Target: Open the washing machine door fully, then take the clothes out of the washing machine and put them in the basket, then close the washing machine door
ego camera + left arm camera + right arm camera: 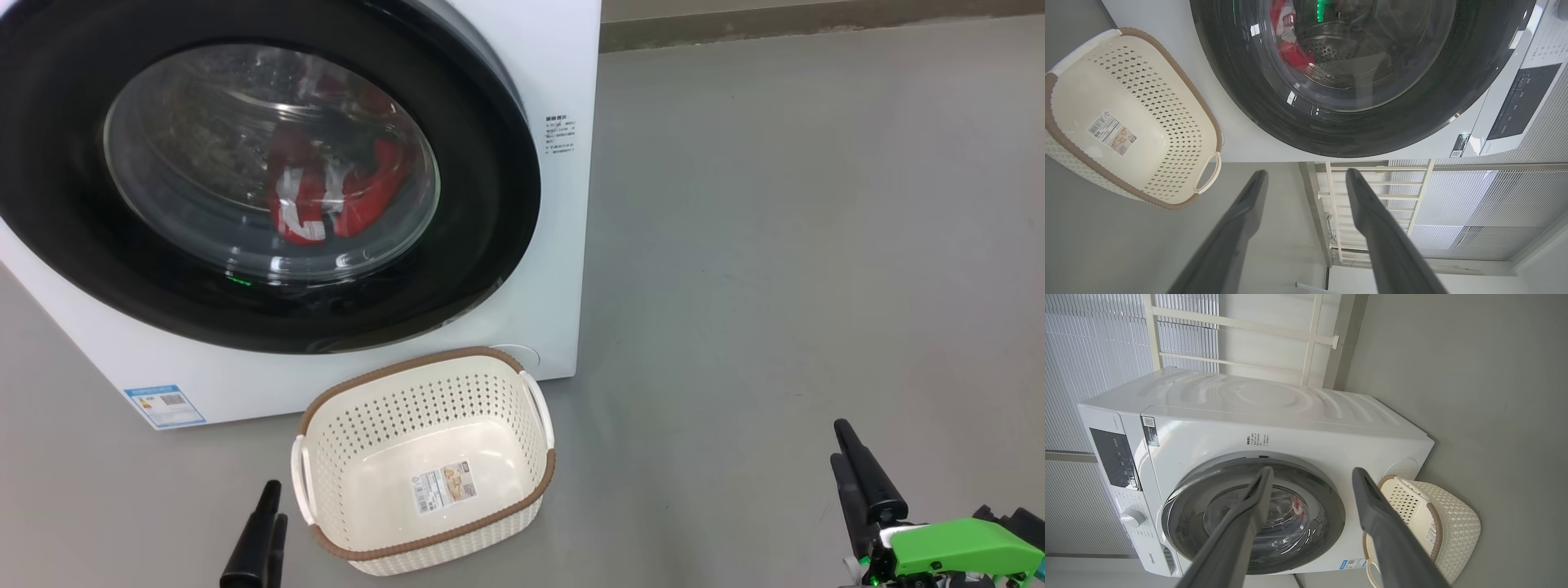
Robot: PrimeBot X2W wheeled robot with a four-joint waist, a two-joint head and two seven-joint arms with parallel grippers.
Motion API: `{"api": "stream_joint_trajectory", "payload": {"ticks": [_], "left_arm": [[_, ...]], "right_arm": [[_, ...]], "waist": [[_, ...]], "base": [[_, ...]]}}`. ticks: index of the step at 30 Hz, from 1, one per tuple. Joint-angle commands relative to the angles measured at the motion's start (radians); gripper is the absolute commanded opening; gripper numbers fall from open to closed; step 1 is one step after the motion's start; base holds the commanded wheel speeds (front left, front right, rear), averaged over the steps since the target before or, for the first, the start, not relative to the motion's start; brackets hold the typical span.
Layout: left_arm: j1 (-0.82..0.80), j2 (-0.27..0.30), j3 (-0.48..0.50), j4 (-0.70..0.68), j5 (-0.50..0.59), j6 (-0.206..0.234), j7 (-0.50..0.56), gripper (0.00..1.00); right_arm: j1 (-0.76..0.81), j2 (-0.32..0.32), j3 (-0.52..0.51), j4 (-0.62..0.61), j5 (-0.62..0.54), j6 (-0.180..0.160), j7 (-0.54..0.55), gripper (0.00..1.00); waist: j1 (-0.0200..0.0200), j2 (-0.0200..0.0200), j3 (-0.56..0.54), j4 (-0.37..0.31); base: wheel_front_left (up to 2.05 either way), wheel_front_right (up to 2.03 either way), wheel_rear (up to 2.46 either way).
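The white washing machine (563,65) fills the upper left of the head view. The washing machine door (482,204), with its black rim, stands slightly ajar. The red and white clothes (326,196) show through its glass, inside the drum. The cream basket (424,363) stands on the floor just before the machine, with nothing in it. My left gripper (275,502) is open, low and just left of the basket. My right gripper (838,441) is open, far to the right over bare floor. In the left wrist view the left gripper (1306,172) holds nothing, below the door (1241,102) and beside the basket (1147,94). In the right wrist view the right gripper (1312,470) is also bare, facing the door (1331,522).
Grey floor (775,245) stretches to the right of the machine, up to a skirting (816,24) at the back. A white railing (1372,192) and ribbed blinds (1086,355) stand behind the machine. The dark control panel (1112,461) and a knob (1131,517) sit on the machine's top front.
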Motion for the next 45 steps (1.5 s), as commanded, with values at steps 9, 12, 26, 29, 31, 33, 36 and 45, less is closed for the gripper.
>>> {"api": "stream_joint_trajectory", "payload": {"ticks": [9,12,26,29,31,33,36,45], "left_arm": [[-0.041,0.023,0.008,-0.051,0.108,-0.002,-0.034,1.0],[-0.042,0.024,0.008,-0.057,0.132,-0.002,-0.04,1.0],[-0.051,0.038,0.003,-0.094,0.337,-0.003,-0.082,1.0],[-0.053,0.04,0.002,-0.103,0.387,-0.003,-0.091,1.0],[-0.054,0.042,0.003,-0.11,0.422,-0.003,-0.097,1.0],[-0.055,0.045,0.002,-0.117,0.457,-0.003,-0.103,1.0],[-0.057,0.047,0.003,-0.126,0.508,-0.004,-0.112,1.0],[-0.06,0.054,0.001,-0.142,0.635,-0.004,-0.138,1.0]], "right_arm": [[-0.045,-0.013,0.01,-0.049,-0.134,0.0,-0.036,1.0],[-0.046,-0.014,0.013,-0.054,-0.166,0.0,-0.042,1.0],[-0.053,-0.017,0.048,-0.075,-0.409,0.0,-0.083,1.0],[-0.055,-0.018,0.054,-0.082,-0.456,0.0,-0.092,1.0],[-0.057,-0.019,0.058,-0.086,-0.485,0.0,-0.098,1.0],[-0.058,-0.019,0.061,-0.09,-0.512,0.0,-0.104,1.0],[-0.059,-0.02,0.065,-0.095,-0.555,0.0,-0.113,1.0],[-0.065,-0.022,0.077,-0.104,-0.669,0.0,-0.139,1.0]], "waist": [[-0.0001,0.0,0.001,-0.002],[-0.0001,0.0,0.002,-0.002],[-0.0001,0.0,0.005,-0.002],[-0.0001,0.0,0.005,-0.003],[-0.0001,0.0,0.006,-0.003],[-0.0001,0.0,0.006,-0.004],[-0.0001,0.0,0.006,-0.004],[-0.0001,0.0,0.005,-0.007]], "base": [[0.0,0.0,0.0],[0.0,0.0,0.0],[0.0,0.0,0.0],[0.0,0.0,0.0],[0.0,0.0,0.0],[0.0,0.0,0.0],[0.0,0.0,0.0],[0.0,0.0,0.0]]}}
